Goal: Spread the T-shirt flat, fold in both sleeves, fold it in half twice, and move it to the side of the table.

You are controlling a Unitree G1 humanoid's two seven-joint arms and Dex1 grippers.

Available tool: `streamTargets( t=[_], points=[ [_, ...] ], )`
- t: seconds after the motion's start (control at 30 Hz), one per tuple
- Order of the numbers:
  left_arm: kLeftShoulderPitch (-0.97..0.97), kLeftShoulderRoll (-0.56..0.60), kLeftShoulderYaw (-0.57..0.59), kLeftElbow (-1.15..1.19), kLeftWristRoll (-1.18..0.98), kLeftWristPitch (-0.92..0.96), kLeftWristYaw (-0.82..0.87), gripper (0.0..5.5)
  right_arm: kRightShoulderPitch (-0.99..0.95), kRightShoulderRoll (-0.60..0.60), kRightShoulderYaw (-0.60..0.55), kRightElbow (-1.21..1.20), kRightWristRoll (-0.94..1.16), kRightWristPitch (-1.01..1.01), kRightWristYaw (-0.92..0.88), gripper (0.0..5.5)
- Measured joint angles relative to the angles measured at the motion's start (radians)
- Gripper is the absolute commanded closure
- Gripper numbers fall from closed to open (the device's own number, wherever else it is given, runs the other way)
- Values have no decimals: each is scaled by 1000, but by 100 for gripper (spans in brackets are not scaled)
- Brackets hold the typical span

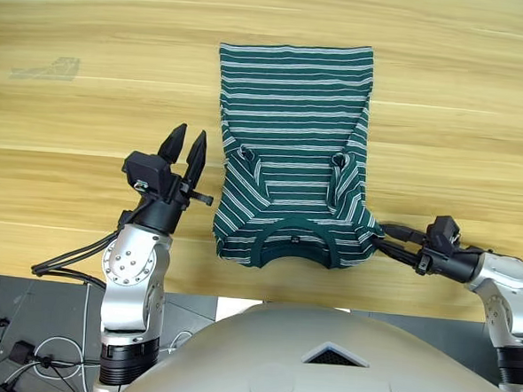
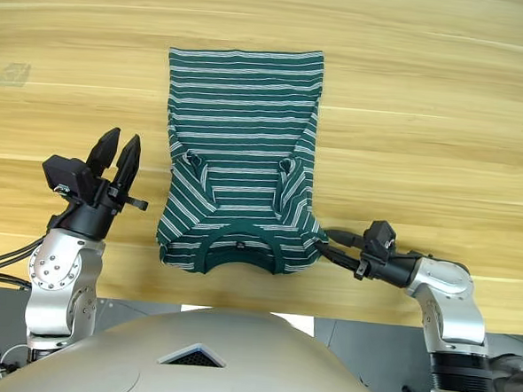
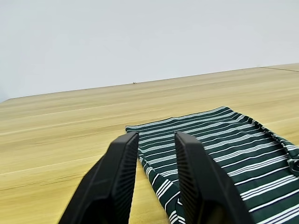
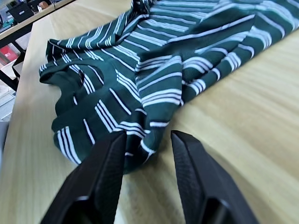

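Observation:
The dark green T-shirt with white stripes lies on the wooden table, collar toward the near edge and both sleeves folded in over its front. My left gripper is open and raised just left of the shirt, fingers pointing away over the table; the left wrist view shows the shirt beyond the left gripper. My right gripper is open and low at the shirt's near right shoulder corner. In the right wrist view the right gripper has the edge of the cloth lying between its fingers.
Bare wood stretches left and right of the shirt and beyond it. A faint grey mark sits on the table at the far left. Cables hang below the near edge by my left arm.

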Motion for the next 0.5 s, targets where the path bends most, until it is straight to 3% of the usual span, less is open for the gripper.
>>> streamTargets(
  t=[0.27,0.5],
  points=[
    [0,0,-1,7,0,0,0,406,1,0,15,11,-12,-25,-1,543],
    [-1,14,-50,90,101,-34,0,406,15,0,15,-18,27,-20,35,549]
  ],
)
